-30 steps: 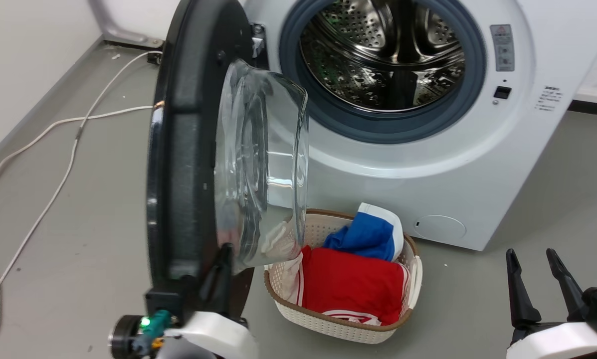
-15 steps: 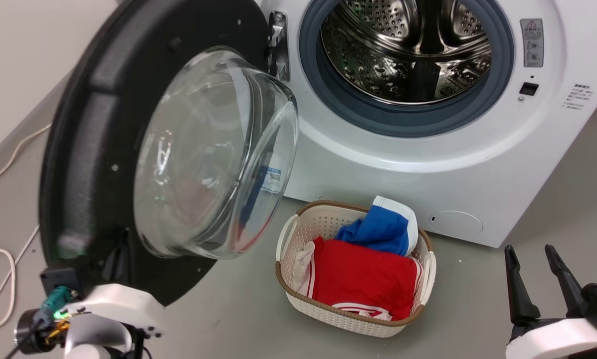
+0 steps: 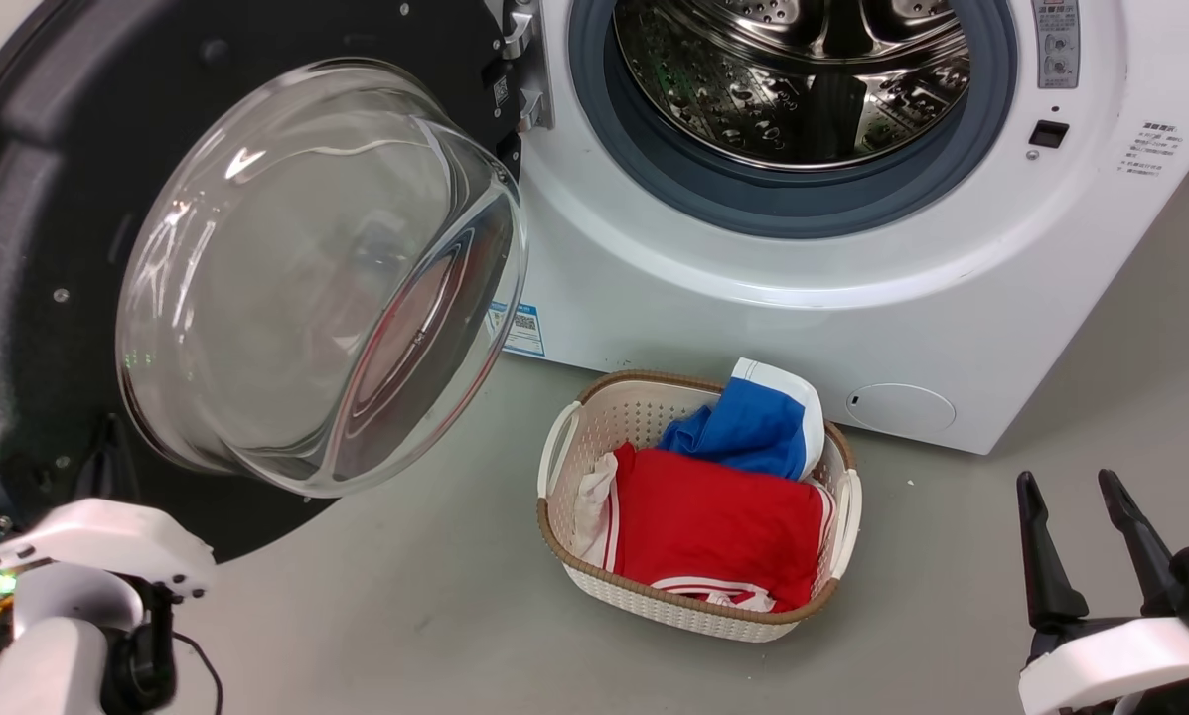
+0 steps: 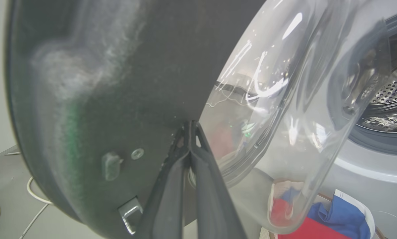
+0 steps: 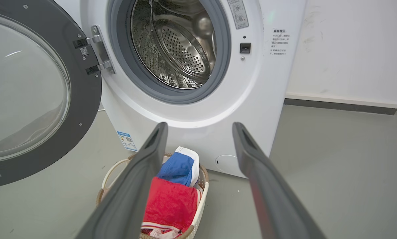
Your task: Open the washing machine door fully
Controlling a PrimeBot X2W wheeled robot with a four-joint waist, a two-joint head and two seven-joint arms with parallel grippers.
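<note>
The door (image 3: 28, 199) stands swung wide to the left of the washer (image 3: 753, 328), its glass bowl (image 3: 306, 278) facing out above the floor (image 3: 952, 616) near the basket (image 3: 552, 452). The left claw (image 4: 189, 131), fingers (image 4: 171, 186) pinched together, touches the door's black inner face beside the bowl; the right claw (image 3: 1068, 482) is spread wide, well apart from both.
</note>
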